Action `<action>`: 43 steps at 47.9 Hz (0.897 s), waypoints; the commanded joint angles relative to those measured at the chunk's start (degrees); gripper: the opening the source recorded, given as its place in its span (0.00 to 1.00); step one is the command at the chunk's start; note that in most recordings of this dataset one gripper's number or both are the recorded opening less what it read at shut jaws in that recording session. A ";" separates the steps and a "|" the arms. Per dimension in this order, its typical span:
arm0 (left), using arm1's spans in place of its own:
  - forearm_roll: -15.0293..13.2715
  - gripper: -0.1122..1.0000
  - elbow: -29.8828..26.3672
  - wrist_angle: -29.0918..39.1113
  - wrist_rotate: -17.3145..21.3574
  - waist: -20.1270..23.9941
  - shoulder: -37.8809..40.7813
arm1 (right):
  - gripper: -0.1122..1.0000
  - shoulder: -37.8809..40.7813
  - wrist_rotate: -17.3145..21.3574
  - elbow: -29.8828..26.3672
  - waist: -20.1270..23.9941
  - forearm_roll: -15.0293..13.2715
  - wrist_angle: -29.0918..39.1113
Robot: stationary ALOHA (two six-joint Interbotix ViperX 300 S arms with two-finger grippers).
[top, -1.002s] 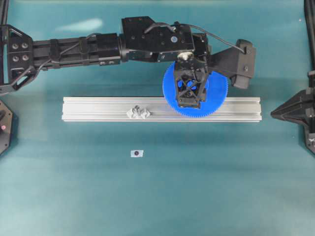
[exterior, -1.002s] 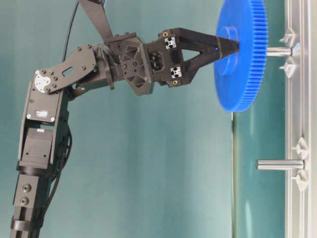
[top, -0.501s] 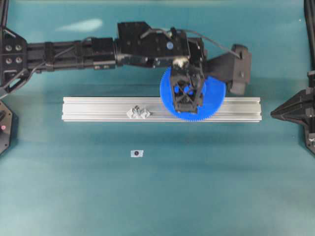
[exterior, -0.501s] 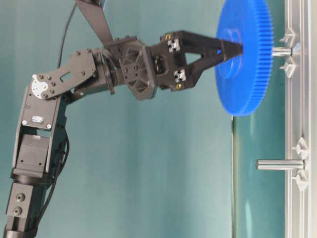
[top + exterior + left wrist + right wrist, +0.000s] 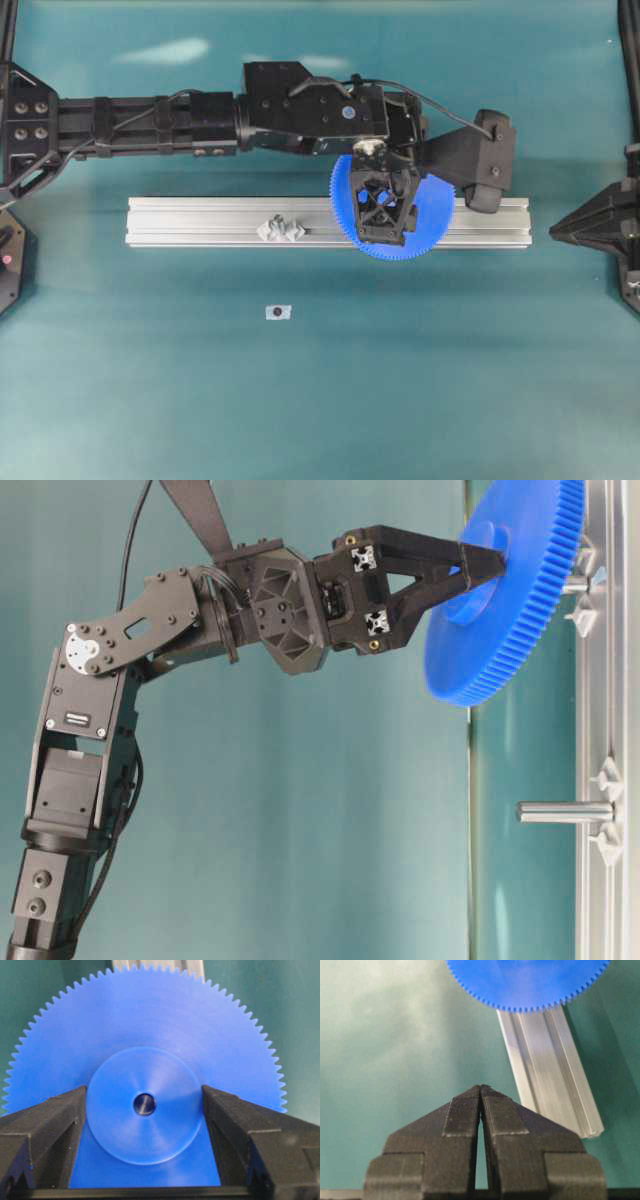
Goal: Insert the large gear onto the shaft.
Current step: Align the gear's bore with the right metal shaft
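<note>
the left gripper (image 5: 145, 1105) gripped the gear (image 5: 150, 1035) by its raised hub, one finger (image 5: 47, 1125) pressed on each side. the gear hung tilted over the rail (image 5: 200, 222), its centre hole over the shaft (image 5: 574, 583), whose lower part showed just behind the disc in the table-level view. whether the pin had entered the hole could not be told. a second pin (image 5: 563, 812) stood free further along the rail. the right gripper (image 5: 480, 1091) was closed on nothing, well apart from the gear.

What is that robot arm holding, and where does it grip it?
The left gripper holds the large gear by its raised round hub, one finger on each side.
</note>
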 commanded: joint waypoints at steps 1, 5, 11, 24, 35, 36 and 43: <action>0.26 0.79 -0.53 0.18 -0.09 1.67 -0.53 | 0.18 0.35 0.70 -0.79 -0.09 -0.09 -0.35; 0.26 0.79 -0.53 0.26 -0.09 2.37 -0.70 | 0.18 0.35 0.70 -0.88 -0.09 0.00 -0.35; 0.26 0.79 -0.18 1.05 0.00 3.08 -1.32 | 0.18 0.35 0.70 -0.88 -0.18 -0.09 -0.44; 0.26 0.79 0.79 2.46 0.00 3.16 -1.76 | 0.18 0.35 0.79 -0.97 -0.18 0.00 -0.44; 0.26 0.79 1.49 2.37 0.35 3.08 -2.02 | 0.18 0.35 0.79 -0.97 -0.18 0.00 -0.44; 0.26 0.79 1.32 2.37 0.35 3.16 -1.93 | 0.18 0.35 0.79 -0.97 -0.18 0.00 -0.44; 0.26 0.79 -0.79 1.93 0.44 3.08 -1.58 | 0.18 0.35 0.79 -0.97 -0.09 -0.09 -0.44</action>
